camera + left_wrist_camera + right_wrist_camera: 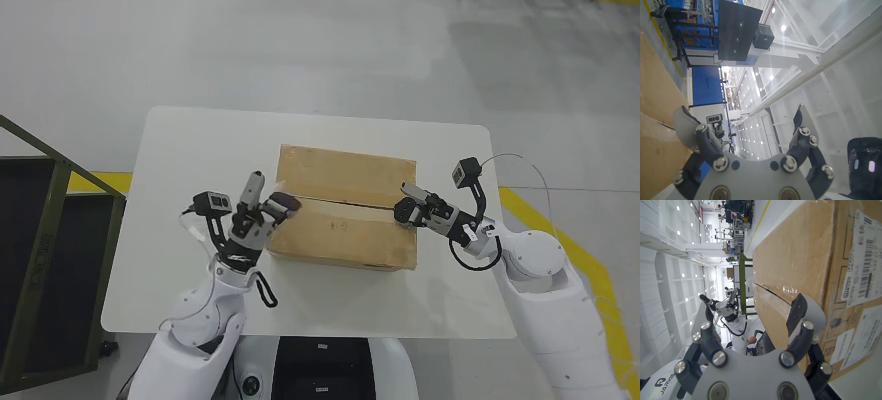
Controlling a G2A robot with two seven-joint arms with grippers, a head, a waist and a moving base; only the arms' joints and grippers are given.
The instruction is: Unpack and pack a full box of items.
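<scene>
One cart [50, 250], one table [200, 150], one box [345, 207] and my two grippers, read from left to right. The green-framed cart stands on the floor beside the table's left edge. The white table bears the single brown cardboard box at about its middle, long side across. The box is closed, its two top flaps meeting in one seam [340, 204] that runs from left to right under clear tape. My left gripper [266, 197] is at the box's left end, level with the seam. Its jaws stand wide apart, holding nothing: one finger [280, 205] lies over the box's top edge and the other finger [252, 187] is off the box, above bare table. In the left wrist view my left gripper [742, 115] has the cardboard [657, 106] beside one finger only, the gap between the fingers being free. My right gripper [405, 200] is at the box's right end, also level with the seam, jaws wide and holding nothing. In the right wrist view my right gripper [751, 306] has one ribbed pad [797, 311] at the box's upper right edge, just beside the seam [770, 291]. Whether it presses the cardboard cannot be told, and the other finger is clear of the box. Several white labels [861, 256] cover the box's right end face.
</scene>
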